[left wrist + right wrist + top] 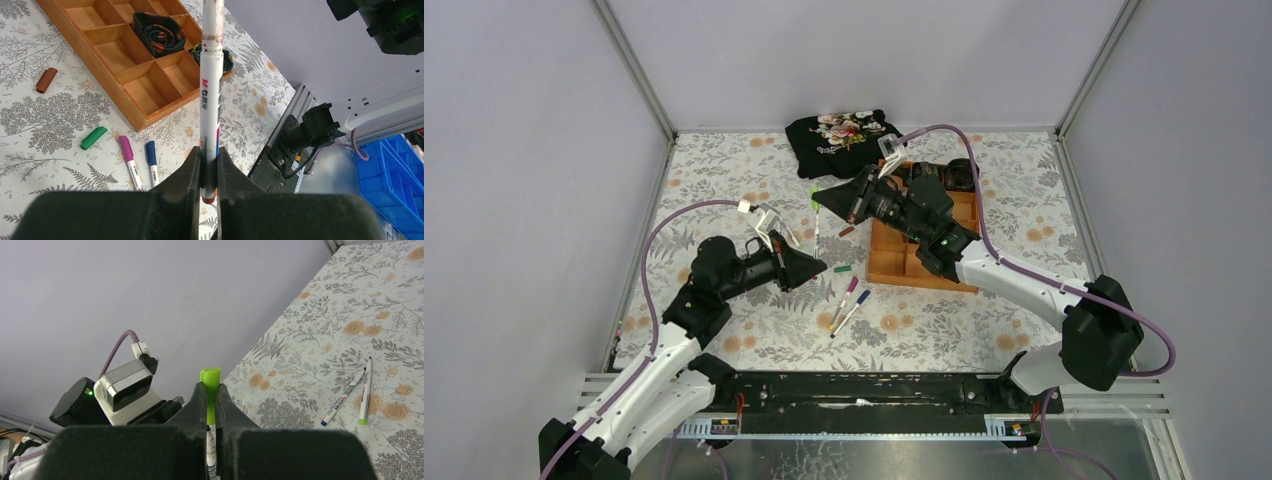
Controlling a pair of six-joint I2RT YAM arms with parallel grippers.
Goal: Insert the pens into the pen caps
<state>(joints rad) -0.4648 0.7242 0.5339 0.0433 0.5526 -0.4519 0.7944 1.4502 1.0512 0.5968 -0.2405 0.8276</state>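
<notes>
The left end effector [207,150] was clamped on a white-barrelled pen [211,90] low on its barrel. Most of the length stood clear above the fingers, probably so that the free end could meet a cap. Its reddish markings suggested it belonged to the dark red cap [46,80], which lay at the upper left of the left wrist view, just beside the orange tray [132,117].

The right end effector [211,387] was closed on a light green cap. Only its end poked out beyond the fingertips.

A dark green cap [93,137] and two capped pens, magenta [129,161] and blue [151,161], lay on the table [40,115] left of centre. Bare cloth around them left room to come down. The tray wall crowded the red cap from the right, so an approach from the left looked easier. Overhead, the two end effectors sat near mid-frame, apart.
</notes>
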